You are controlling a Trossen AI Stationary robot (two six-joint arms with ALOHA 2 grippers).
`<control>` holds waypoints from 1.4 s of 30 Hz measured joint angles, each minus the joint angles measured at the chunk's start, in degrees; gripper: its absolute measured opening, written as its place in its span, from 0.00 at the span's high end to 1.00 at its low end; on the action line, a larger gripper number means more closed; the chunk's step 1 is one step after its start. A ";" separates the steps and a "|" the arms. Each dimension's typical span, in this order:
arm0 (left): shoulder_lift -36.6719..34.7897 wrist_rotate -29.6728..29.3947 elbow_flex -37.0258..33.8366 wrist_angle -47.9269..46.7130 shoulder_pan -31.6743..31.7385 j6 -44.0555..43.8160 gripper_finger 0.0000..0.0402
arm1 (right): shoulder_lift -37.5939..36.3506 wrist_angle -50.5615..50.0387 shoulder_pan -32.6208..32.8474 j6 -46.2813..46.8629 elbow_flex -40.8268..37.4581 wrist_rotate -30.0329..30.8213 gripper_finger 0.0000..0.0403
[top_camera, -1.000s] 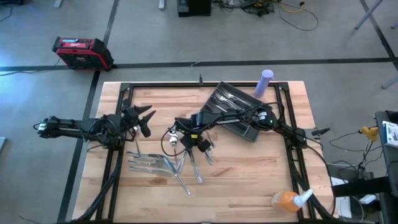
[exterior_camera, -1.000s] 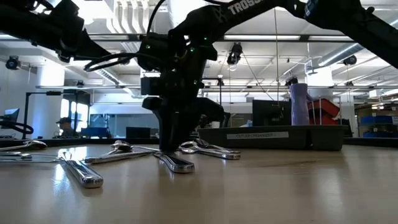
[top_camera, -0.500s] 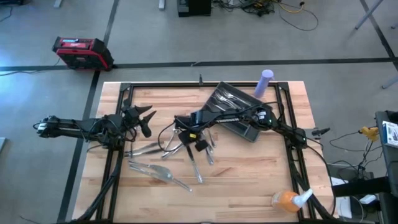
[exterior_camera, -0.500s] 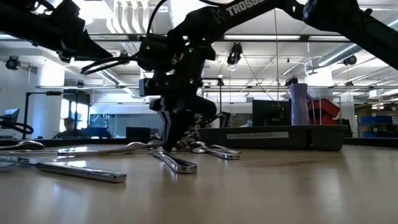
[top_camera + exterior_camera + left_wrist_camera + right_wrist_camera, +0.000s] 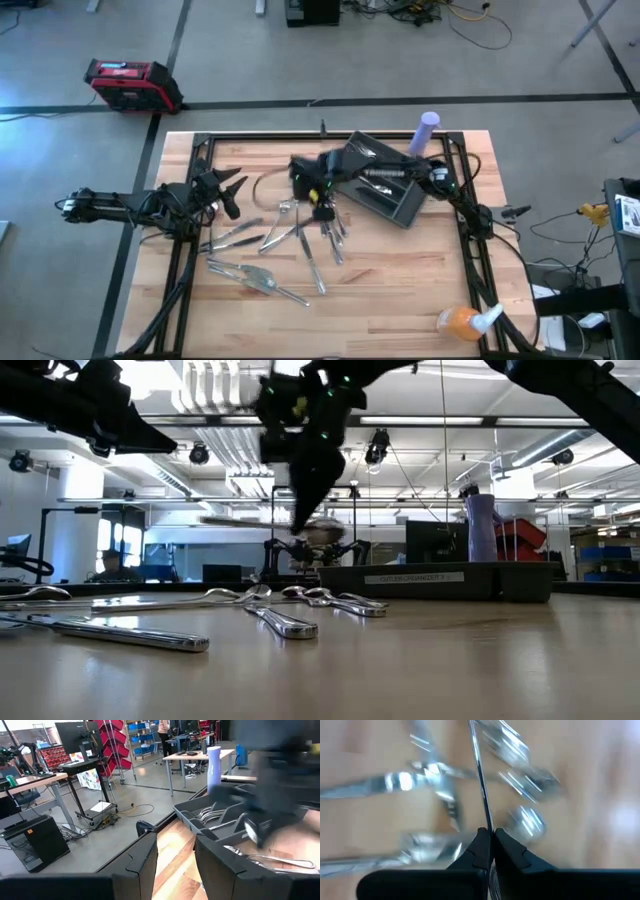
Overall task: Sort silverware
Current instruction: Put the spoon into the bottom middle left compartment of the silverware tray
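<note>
- Right gripper [image 5: 318, 198]: raised above the table, pinched shut on one slim utensil [image 5: 479, 775].
- Loose silverware [image 5: 268, 248]: scattered at seven o'clock of it.
- Tray [image 5: 395, 205]: at three o'clock; the piece is best carried level, released low.
- Left gripper [image 5: 232, 186]: parked, fingers parted.

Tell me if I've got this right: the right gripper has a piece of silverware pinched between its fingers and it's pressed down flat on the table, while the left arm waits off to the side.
Not quite. The right gripper does pinch a slim piece of silverware, but the low view shows it lifted well above the table, not pressed down. The left gripper does wait at the left side.
</note>
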 joint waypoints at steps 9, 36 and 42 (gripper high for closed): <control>-0.56 -0.02 -0.03 -1.77 0.02 0.22 0.70 | -11.83 -0.78 -5.24 20.20 -20.21 21.59 1.00; 4.24 -0.02 -0.03 9.33 0.00 5.99 0.70 | -21.08 20.39 -5.13 43.58 -50.49 28.39 0.95; 3.95 -0.03 -0.03 8.98 0.01 6.01 0.70 | -21.34 20.31 -5.16 42.15 -49.37 29.24 0.74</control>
